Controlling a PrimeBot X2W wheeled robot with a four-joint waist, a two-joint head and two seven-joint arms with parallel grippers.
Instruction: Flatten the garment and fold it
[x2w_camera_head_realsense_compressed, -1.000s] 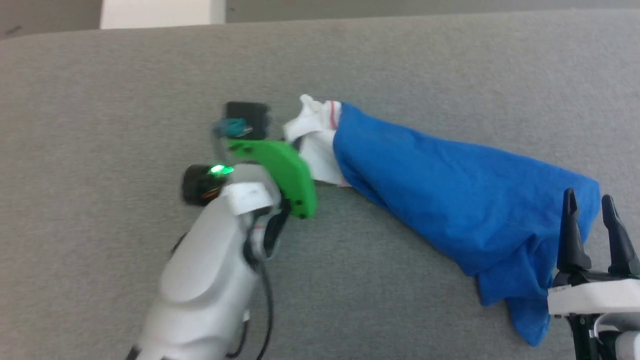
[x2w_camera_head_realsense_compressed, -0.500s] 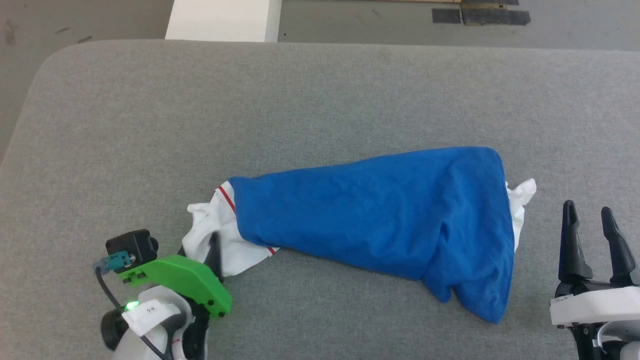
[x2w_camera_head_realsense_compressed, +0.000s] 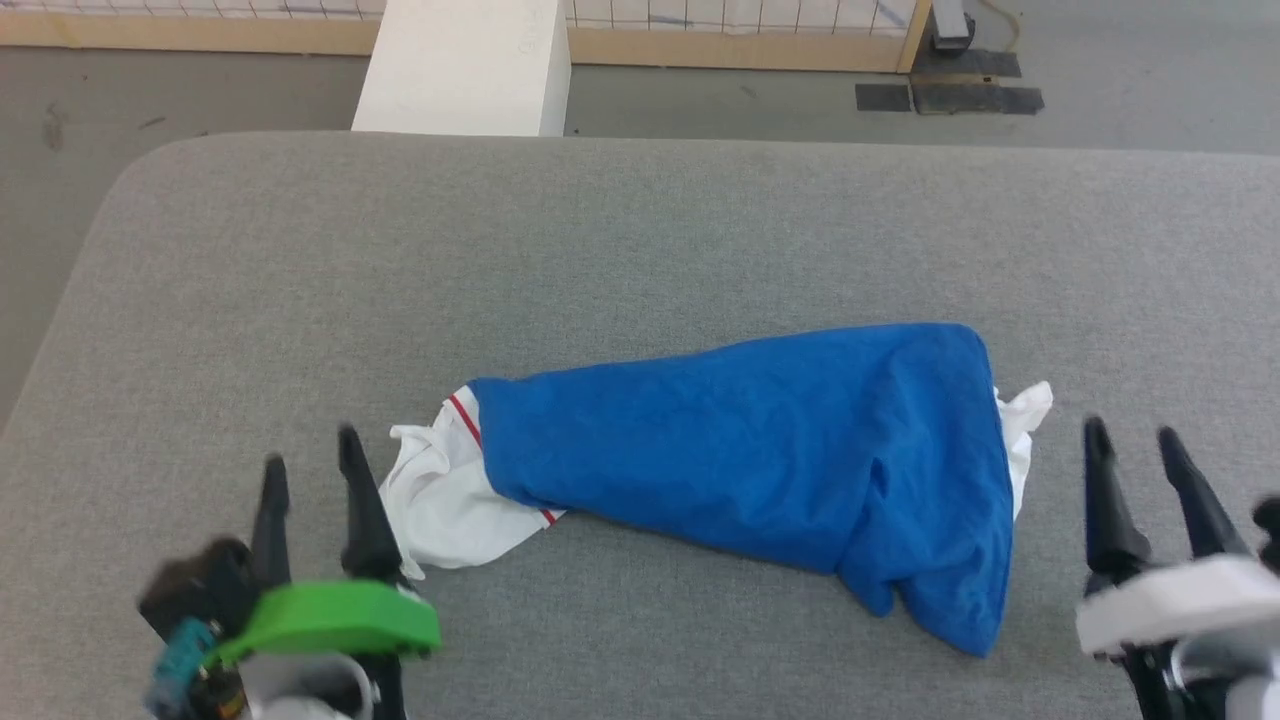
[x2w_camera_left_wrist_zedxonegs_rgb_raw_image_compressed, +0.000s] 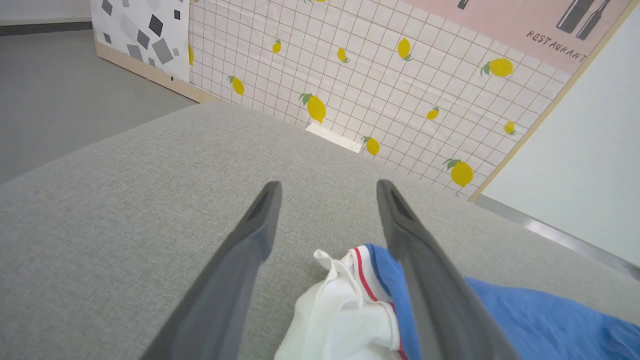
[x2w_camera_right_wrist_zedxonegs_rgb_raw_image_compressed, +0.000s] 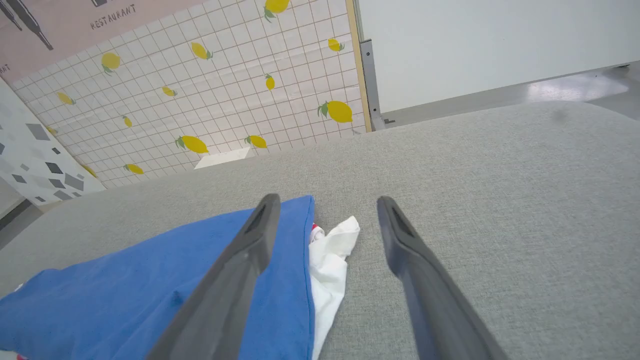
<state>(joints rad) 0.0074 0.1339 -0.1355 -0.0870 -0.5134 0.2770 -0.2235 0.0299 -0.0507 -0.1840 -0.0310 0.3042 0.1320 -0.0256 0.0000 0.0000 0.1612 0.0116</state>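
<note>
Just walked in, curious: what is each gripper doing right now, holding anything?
Left gripper: open, holding nothing, next to the soft royal-blue and white jersey garment.
Right gripper: open, holding nothing.

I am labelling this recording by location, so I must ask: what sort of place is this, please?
Probably an indoor robot test space dressed as a set: a lemon-print tile panel and a RESTAURANT poster stand behind a grey padded table on bare grey floor.
</note>
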